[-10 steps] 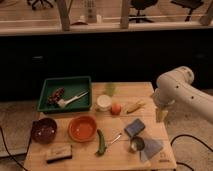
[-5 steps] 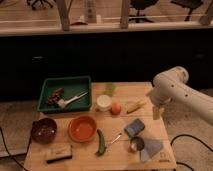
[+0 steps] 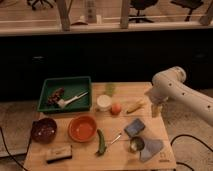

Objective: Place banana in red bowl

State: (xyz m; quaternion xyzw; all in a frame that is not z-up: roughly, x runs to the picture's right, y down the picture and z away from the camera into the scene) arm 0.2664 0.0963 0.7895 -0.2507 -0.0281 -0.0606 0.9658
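At the near edge of the wooden worktop (image 3: 90, 162) lie a crumpled grey-blue cloth (image 3: 151, 149) and a slim, curved green vegetable (image 3: 101, 142). Behind them sits the round, glossy red bowl (image 3: 82, 128). Farther back the small yellow banana (image 3: 136, 106) lies flat, right of the round orange fruit (image 3: 116, 108), its long axis slanting from near-left to far-right. Just beside its right end hangs the claw (image 3: 156, 108) (spread or closed, I cannot tell), below the smooth white arm (image 3: 172, 87).
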